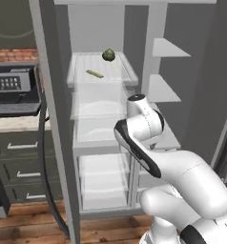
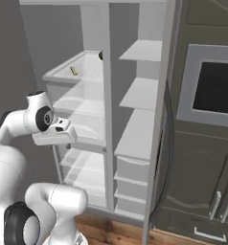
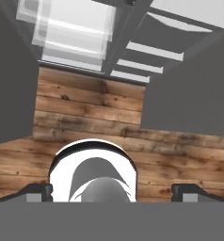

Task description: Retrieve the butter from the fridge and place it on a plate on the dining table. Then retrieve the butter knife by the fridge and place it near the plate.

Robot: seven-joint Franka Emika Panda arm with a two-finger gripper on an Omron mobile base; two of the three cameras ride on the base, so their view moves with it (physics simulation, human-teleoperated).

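Note:
The fridge (image 1: 58, 119) stands open in front of me, with white shelves and drawers inside (image 2: 135, 134). The butter (image 1: 94, 73) is a thin pale stick lying on the upper left shelf, also seen as the butter (image 2: 74, 71) from the right. My arm is folded low in front of the fridge, well below that shelf. In the hand view my gripper (image 3: 113, 193) points down at the wooden floor, open, its fingertips (image 3: 38, 192) wide apart with nothing between them. The plate, the dining table and the butter knife are out of view.
A round green item (image 1: 108, 55) sits behind the butter on the same shelf. Left of the fridge, a coffee machine (image 1: 13, 88) stands on a counter over drawers. To the right is a dark cabinet with a microwave (image 2: 214, 88). The fridge doors stand open on both sides of me.

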